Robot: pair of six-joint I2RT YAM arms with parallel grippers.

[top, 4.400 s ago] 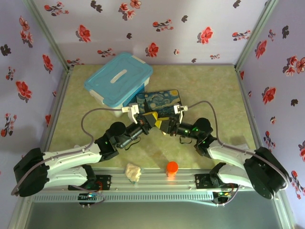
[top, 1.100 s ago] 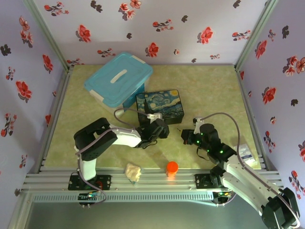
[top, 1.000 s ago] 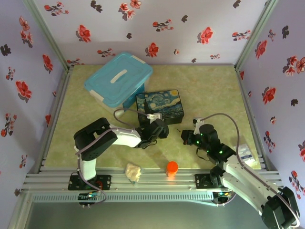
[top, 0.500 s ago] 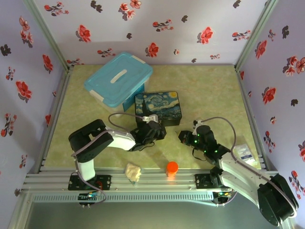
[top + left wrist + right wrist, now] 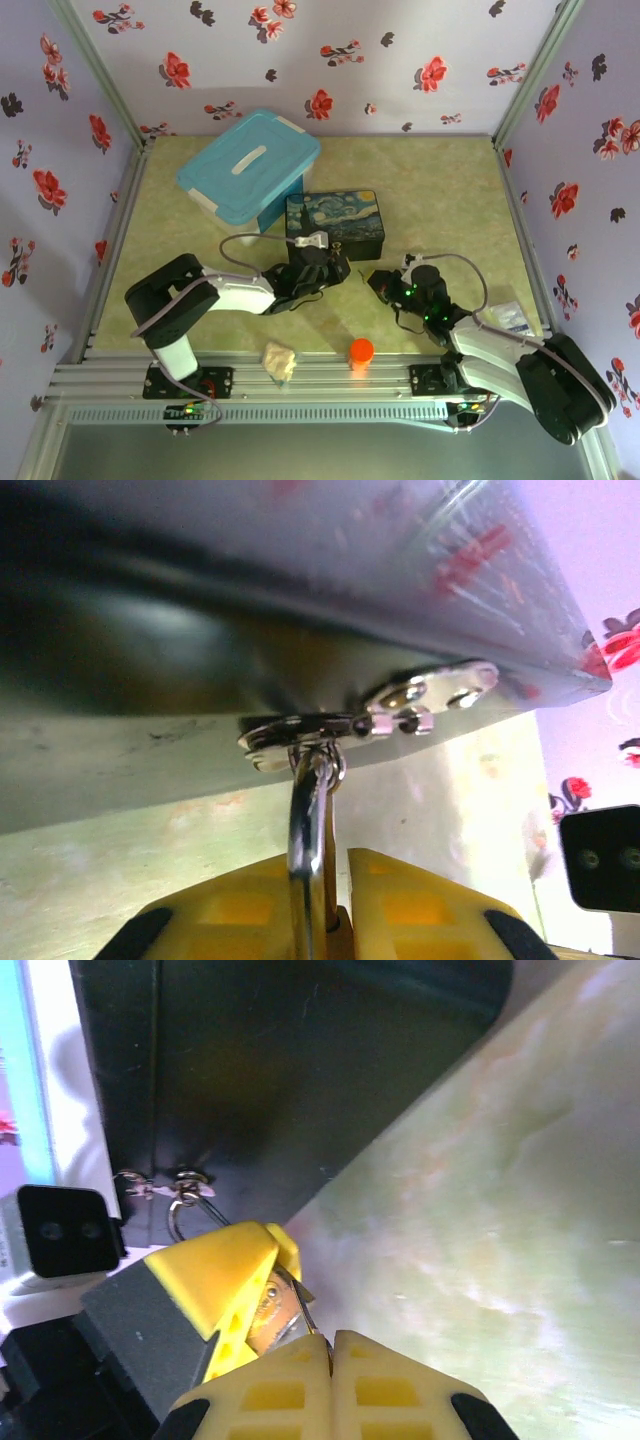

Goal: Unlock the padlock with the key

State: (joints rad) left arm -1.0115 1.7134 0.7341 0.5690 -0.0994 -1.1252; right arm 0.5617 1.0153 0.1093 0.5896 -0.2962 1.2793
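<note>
The padlock's silver shackle (image 5: 310, 820) hangs through the metal hasp (image 5: 300, 735) on the front of the Starry Night box (image 5: 335, 215). My left gripper (image 5: 340, 865) is shut on the padlock, and a sliver of its brass body (image 5: 343, 935) shows between the yellow fingers. In the right wrist view the brass padlock (image 5: 268, 1310) sits in the left gripper's yellow fingers (image 5: 215, 1270). My right gripper (image 5: 332, 1338) is shut on the thin dark key (image 5: 305, 1305), whose tip is near the padlock body. From above, the left gripper (image 5: 335, 268) and right gripper (image 5: 377, 283) nearly meet in front of the box.
A light blue lidded tub (image 5: 250, 165) stands behind and to the left of the painted box. An orange round cap (image 5: 361, 350) and a crumpled beige lump (image 5: 280, 362) lie near the front rail. A white packet (image 5: 510, 315) lies at the right.
The right gripper has crept left toward the left gripper and the padlock. The left arm's elbow has swung left and lower, while its gripper stays at the box front. The box shifted slightly.
</note>
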